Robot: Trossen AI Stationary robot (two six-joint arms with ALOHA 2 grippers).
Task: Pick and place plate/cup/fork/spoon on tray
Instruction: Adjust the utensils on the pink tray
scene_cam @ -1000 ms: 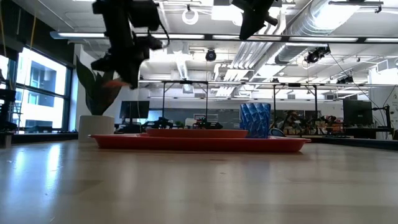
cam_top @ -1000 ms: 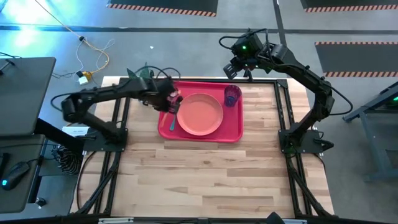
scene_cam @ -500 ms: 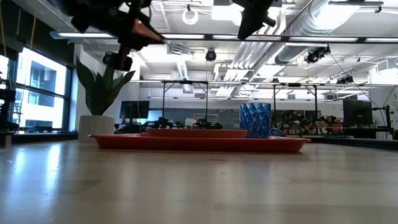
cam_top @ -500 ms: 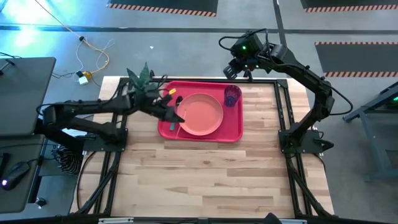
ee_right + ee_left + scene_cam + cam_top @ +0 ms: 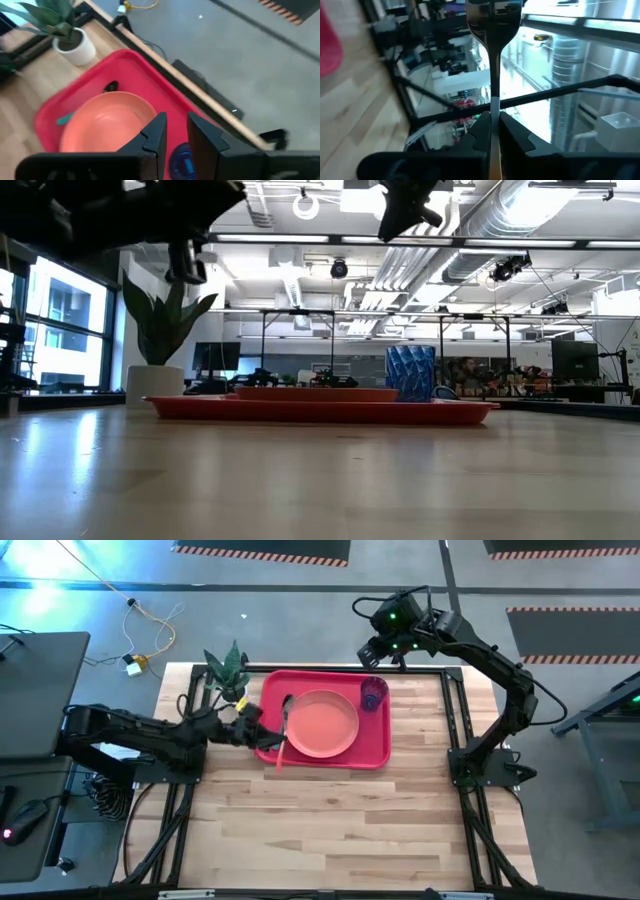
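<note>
The red tray (image 5: 375,755) lies at the table's far middle. On it rest the salmon plate (image 5: 325,725), the blue cup (image 5: 373,693) standing upright at its far right corner, and the spoon, whose dark bowl (image 5: 111,86) lies by the plate's far left rim. My left gripper (image 5: 264,736) hovers over the tray's near left part, shut on the fork (image 5: 493,60); the fork's orange handle (image 5: 280,753) points toward the near edge. My right gripper (image 5: 173,135) hangs high over the tray's far edge, open, with nothing between its fingers. My left gripper pinches the fork's shaft, near its middle, between its two fingers. The fingers come about level from the table's left and lie across the fork. The fork lies roughly level, lifted clear of the tray.
A potted plant (image 5: 228,668) stands in a white pot at the table's far left corner, close behind my left arm. The near half of the table (image 5: 330,830) shows bare wood.
My left gripper has drawn back from over the tray's far left part toward the table's near edge and risen. It has tipped from pointing down to about level and rolled. The fork has swung with it, staying in the fingers.
</note>
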